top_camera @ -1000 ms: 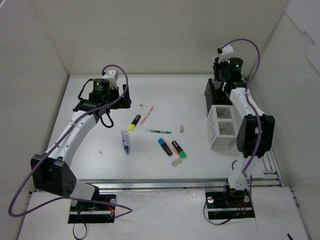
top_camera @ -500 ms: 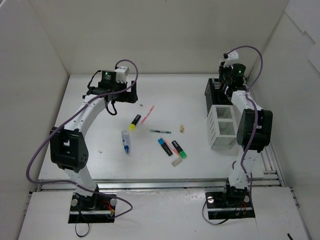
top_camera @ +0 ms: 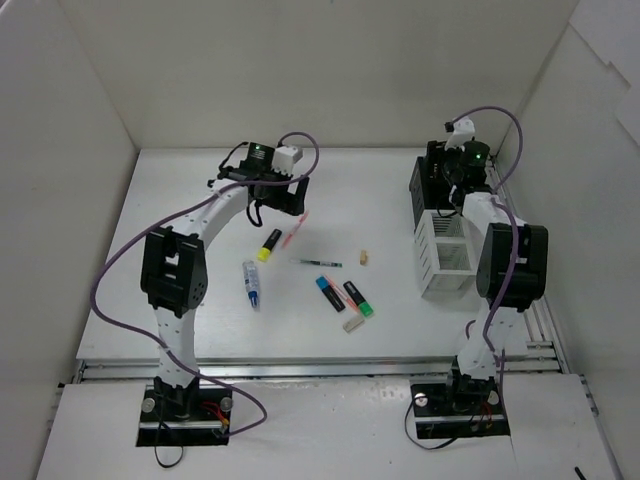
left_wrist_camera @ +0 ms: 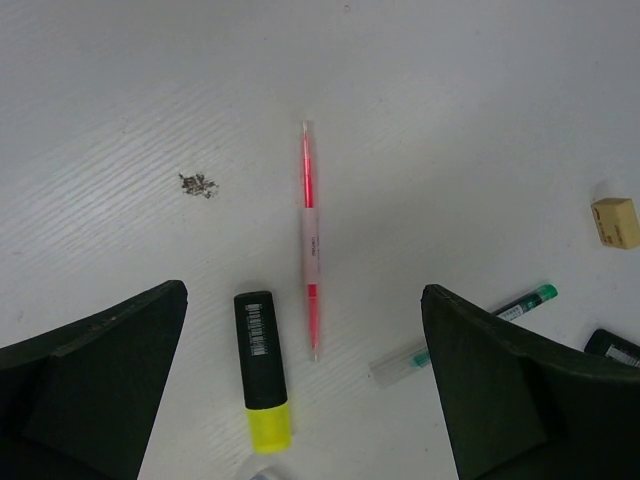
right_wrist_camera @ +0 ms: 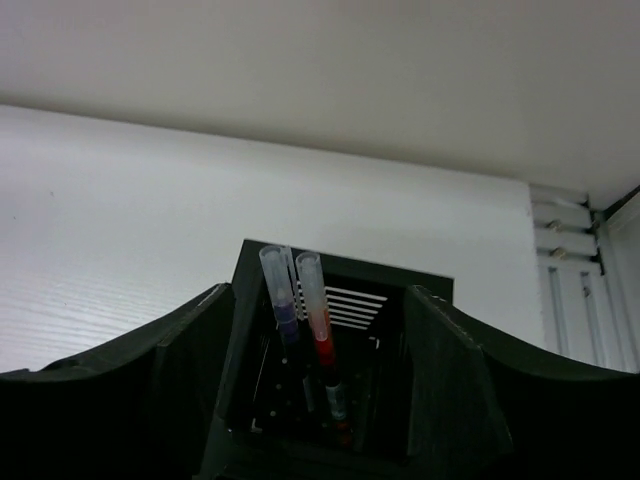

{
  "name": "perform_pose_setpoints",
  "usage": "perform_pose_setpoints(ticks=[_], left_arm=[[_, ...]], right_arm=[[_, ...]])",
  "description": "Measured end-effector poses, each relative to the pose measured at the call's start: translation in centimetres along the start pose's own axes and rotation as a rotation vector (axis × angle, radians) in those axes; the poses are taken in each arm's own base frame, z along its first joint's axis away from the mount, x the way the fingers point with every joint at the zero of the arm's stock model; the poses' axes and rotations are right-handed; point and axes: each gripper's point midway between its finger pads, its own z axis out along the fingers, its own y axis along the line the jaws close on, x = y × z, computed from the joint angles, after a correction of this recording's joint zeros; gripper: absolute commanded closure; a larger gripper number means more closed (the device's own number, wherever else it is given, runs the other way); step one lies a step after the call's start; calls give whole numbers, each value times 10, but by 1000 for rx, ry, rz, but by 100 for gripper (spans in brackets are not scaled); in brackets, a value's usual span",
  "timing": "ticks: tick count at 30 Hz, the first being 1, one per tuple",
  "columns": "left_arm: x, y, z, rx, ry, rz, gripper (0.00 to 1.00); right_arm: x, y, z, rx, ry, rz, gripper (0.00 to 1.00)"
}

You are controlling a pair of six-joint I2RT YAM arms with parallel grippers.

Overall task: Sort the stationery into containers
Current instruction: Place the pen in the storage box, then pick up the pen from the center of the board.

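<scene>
My left gripper (left_wrist_camera: 303, 305) hangs open above the table, and a thin red pen (left_wrist_camera: 309, 235) lies between its fingers, untouched. A yellow highlighter (left_wrist_camera: 260, 365) lies just left of the pen, and a green-tipped pen (left_wrist_camera: 470, 325) lies to the right. In the top view the left gripper (top_camera: 283, 192) is at the far middle. My right gripper (right_wrist_camera: 318, 335) stands open around the black container (right_wrist_camera: 340, 290), where a blue pen (right_wrist_camera: 280, 295) and a red pen (right_wrist_camera: 318, 315) stand. The white container (top_camera: 445, 255) adjoins the black one (top_camera: 425, 185).
On the table lie a white-blue tube (top_camera: 252, 283), a blue highlighter (top_camera: 329, 293), a green highlighter (top_camera: 358, 298) and beige erasers (top_camera: 365, 258) (top_camera: 352, 323). White walls enclose the table on the left, far and right sides.
The left arm has swung right from the far left corner to above the red pen. The right gripper has shifted slightly over the black container and now stands open.
</scene>
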Motion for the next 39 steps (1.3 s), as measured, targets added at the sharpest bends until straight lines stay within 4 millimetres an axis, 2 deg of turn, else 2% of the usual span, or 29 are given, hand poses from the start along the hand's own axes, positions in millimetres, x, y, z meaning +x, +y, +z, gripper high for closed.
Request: perform_pose_setpoints(ticks=[1, 3, 4, 9, 12, 14, 17, 18, 19, 22, 26, 27, 28, 29, 31, 32, 33, 39], left_arm=[[2, -3, 4, 2, 12, 6, 1], [5, -7, 13, 0, 35, 17, 0], [6, -8, 18, 0, 44, 21, 1], [21, -5, 41, -31, 103, 31, 1], [35, -2, 52, -52, 147, 30, 3], [45, 0, 58, -70, 176, 31, 6], [55, 0, 70, -90, 208, 42, 14], [57, -1, 74, -96, 215, 49, 22], [59, -2, 77, -102, 221, 53, 25], [67, -6, 85, -106, 244, 65, 36], [67, -9, 87, -110, 245, 73, 50], [67, -9, 87, -110, 245, 74, 59], [67, -10, 88, -110, 245, 73, 64], [67, -11, 88, -109, 244, 74, 74], [67, -12, 89, -111, 242, 75, 85], [67, -14, 89, -110, 242, 75, 96], [67, -15, 89, -110, 241, 76, 99], [64, -23, 91, -101, 229, 84, 100]], right_arm=[[-10, 0, -4, 1, -18, -5, 25], [-31, 0, -12, 1, -58, -12, 16], [-43, 1, -17, -2, -82, -17, 2], [-103, 10, -57, -25, -205, -18, 2], [-127, 16, -88, -28, -261, -2, 2], [-136, 19, -110, -22, -290, 13, 2], [-135, 26, -136, -14, -306, 48, 2], [-134, 28, -143, -11, -308, 58, 2], [-131, 30, -149, -7, -307, 67, 2], [-122, 34, -161, 7, -282, 93, 2], [-113, 37, -173, 19, -245, 112, 2], [-112, 38, -176, 20, -239, 114, 2], [-112, 39, -180, 21, -232, 117, 2], [-112, 40, -183, 22, -228, 119, 2], [-111, 40, -190, 27, -225, 123, 2], [-110, 41, -194, 29, -219, 125, 2], [-109, 41, -197, 31, -213, 132, 2], [-97, 53, -211, 6, -150, 219, 2]])
